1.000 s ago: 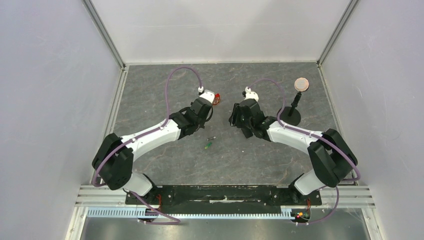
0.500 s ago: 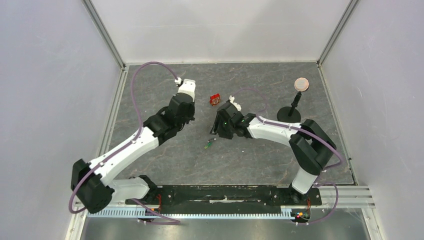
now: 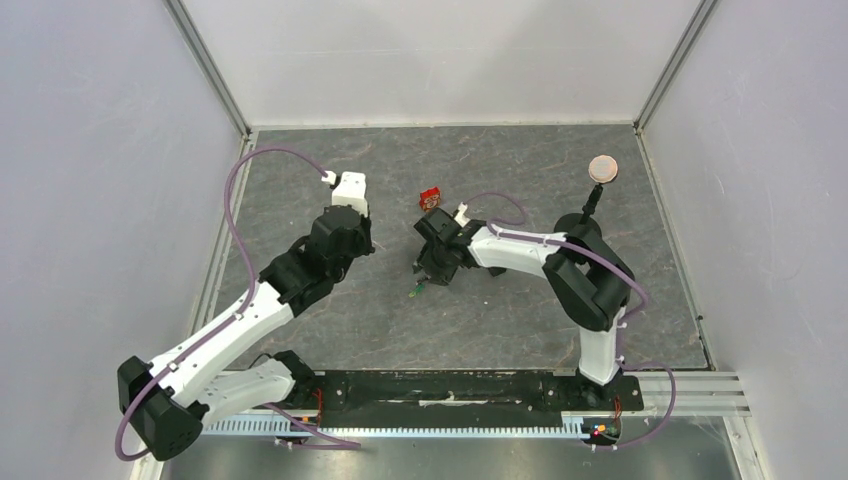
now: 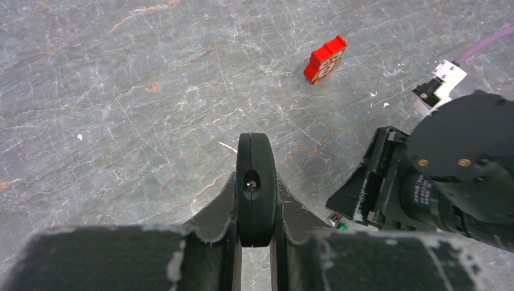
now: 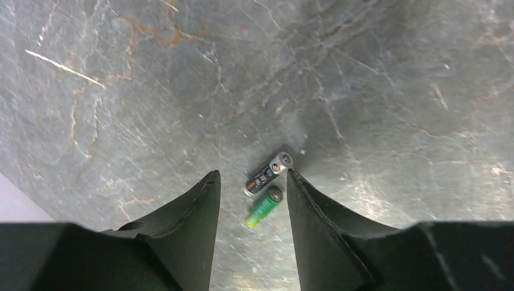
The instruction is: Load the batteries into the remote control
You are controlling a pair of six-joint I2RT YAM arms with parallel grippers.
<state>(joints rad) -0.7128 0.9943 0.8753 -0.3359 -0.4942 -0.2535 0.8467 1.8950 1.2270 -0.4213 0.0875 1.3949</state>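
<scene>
My left gripper (image 4: pixel 256 182) is shut on the remote control (image 4: pixel 255 188), a slim black bar that I see end-on between the fingers, held above the table. In the top view that gripper (image 3: pixel 343 238) is left of centre. The two batteries lie side by side on the grey table: a dark one with a pale end (image 5: pixel 268 173) and a bright green one (image 5: pixel 263 207). My right gripper (image 5: pixel 251 177) hangs open right over them, a finger on either side, with nothing held. From above, the green battery (image 3: pixel 414 290) peeks out just below the right gripper (image 3: pixel 432 262).
A small red-and-white box (image 3: pixel 431 197) lies just behind the right gripper. The black stand with a tan disc (image 3: pixel 602 167) is at the back right, its base partly behind the right arm. Grey walls enclose the table on three sides.
The left arm has drawn back to the left with the remote. The right gripper has swung left and come down over the two batteries.
</scene>
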